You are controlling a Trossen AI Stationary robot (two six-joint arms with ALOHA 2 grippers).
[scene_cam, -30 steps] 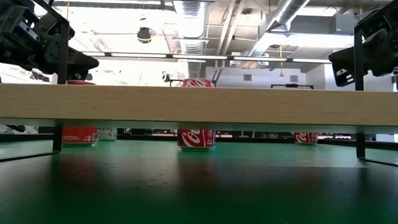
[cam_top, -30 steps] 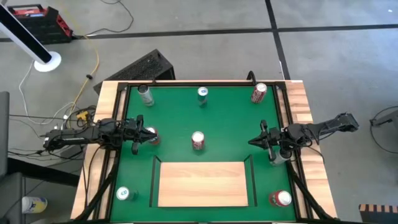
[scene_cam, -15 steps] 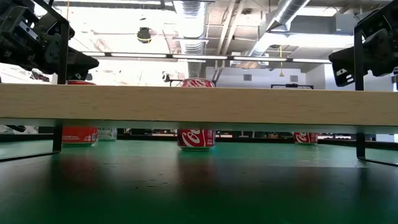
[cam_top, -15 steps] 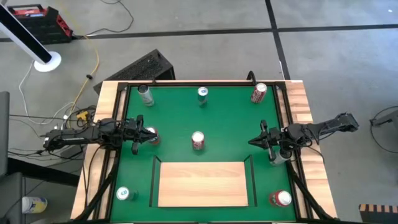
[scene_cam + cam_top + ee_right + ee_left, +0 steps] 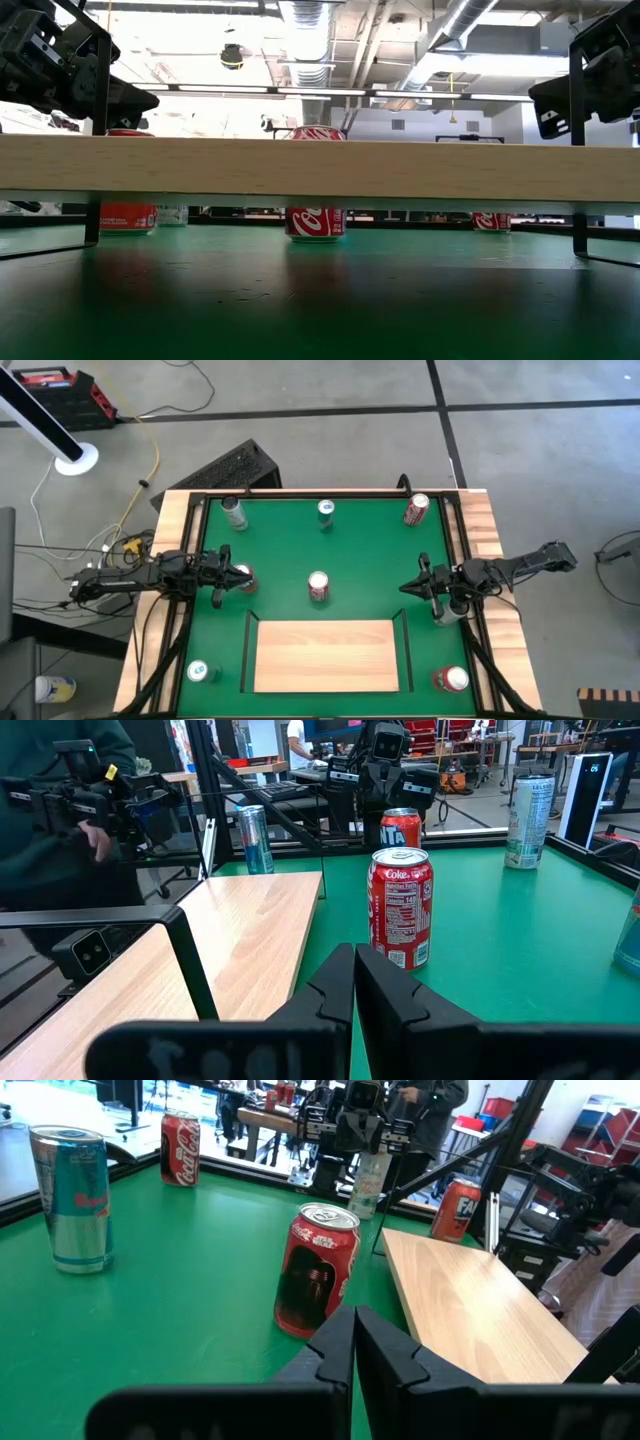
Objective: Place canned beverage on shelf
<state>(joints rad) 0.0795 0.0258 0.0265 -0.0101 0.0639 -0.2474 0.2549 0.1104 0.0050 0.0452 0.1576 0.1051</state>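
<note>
Green matting [image 5: 360,550] covers the table, and on its near half the shelf [image 5: 326,655], a pale-wood board edged by thin black rails, is seen bare of cans. The left gripper [image 5: 228,579] is held over the left side of the mat and the right gripper [image 5: 418,586] over the right side, both pointed inward; in each wrist view the 2 dark fingers [image 5: 345,1348] are pressed together with nothing between them, so both pincers are narrow and empty. The central red can [image 5: 318,586] stands upright between the 2 grippers, just beyond the shelf's far edge, apart from both. Other cans are scattered around it: a red one [image 5: 243,578] just beside the left gripper, a pale one [image 5: 446,609] under the right arm, 3 along the far edge, and 1 at each near corner. The central can is judged a thin-walled aluminium cylinder, stiff if full yet easily dented by hard squeezing, moderately heavy, and smooth enough to slip. A hold across the middle of its side wall, with the jaws opened wider than its body and then closed level, is judged safest; a hold near the rim would risk tipping.
</note>
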